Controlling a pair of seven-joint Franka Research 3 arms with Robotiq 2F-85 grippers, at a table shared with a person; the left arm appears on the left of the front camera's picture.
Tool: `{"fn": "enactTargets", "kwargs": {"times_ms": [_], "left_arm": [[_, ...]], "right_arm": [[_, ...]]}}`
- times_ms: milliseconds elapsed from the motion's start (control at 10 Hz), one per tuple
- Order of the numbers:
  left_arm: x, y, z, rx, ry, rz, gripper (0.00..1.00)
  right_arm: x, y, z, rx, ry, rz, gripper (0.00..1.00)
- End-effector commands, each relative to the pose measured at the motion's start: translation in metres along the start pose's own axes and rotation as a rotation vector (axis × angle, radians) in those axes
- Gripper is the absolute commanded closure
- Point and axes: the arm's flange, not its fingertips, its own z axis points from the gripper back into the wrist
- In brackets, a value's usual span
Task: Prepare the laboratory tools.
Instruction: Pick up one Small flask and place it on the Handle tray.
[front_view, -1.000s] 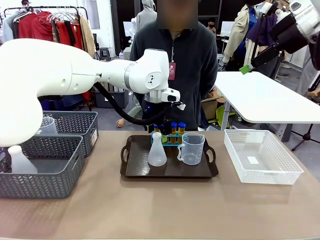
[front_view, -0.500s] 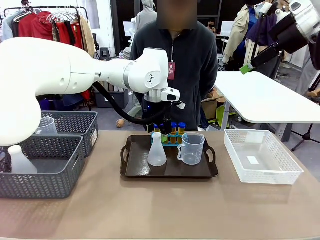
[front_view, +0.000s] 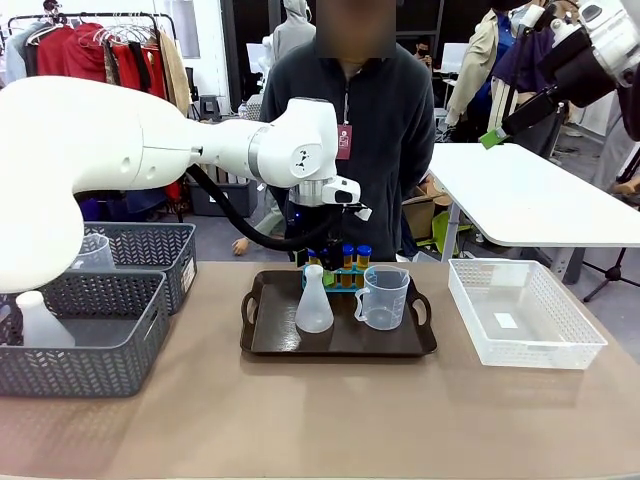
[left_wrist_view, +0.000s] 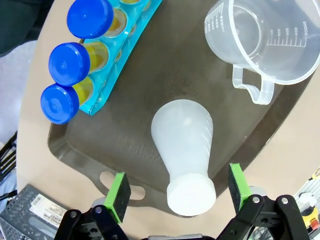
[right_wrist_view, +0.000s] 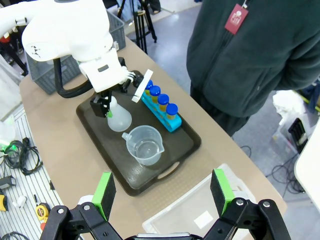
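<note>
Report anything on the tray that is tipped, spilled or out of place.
Nothing stands out. The conical flask and measuring beaker stand upright on the dark tray, and the capped tubes sit in their blue rack. No spill shows.

Beaker (left_wrist_view: 265, 45) rim partly beyond the left wrist picture's edge.

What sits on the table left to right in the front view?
Grey mesh baskets → conical flask → measuring beaker → white lattice basket. Flask and beaker stand on the dark tray, with the blue-capped tubes behind them.
</note>
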Motion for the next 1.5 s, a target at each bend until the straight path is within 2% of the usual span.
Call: {"fn": "enactTargets", "kwargs": {"times_ms": [0, 300, 600, 800, 1400], "left_arm": [[-0.014, -0.001, 0.022, -0.073, -0.037, -0.095, 0.0], [-0.042, 0.0, 0.068, -0.136, -0.167, -0.149, 0.0], [-0.08, 0.007, 0.123, -0.119, -0.31, -0.185, 0.0], [-0.108, 0.01, 0.155, -0.065, -0.403, -0.211, 0.0], [-0.172, 0.028, 0.215, 0.002, -0.581, -0.219, 0.0]], "right_arm": [[0.001, 0.0, 0.002, 0.013, -0.015, -0.001, 0.0], [0.001, 0.0, 0.002, 0.013, -0.015, -0.001, 0.0], [0.001, 0.0, 0.002, 0.013, -0.015, -0.001, 0.0], [0.001, 0.0, 0.002, 0.013, -0.015, -0.001, 0.0], [0.001, 0.0, 0.002, 0.013, -0.015, -0.001, 0.0]]}}
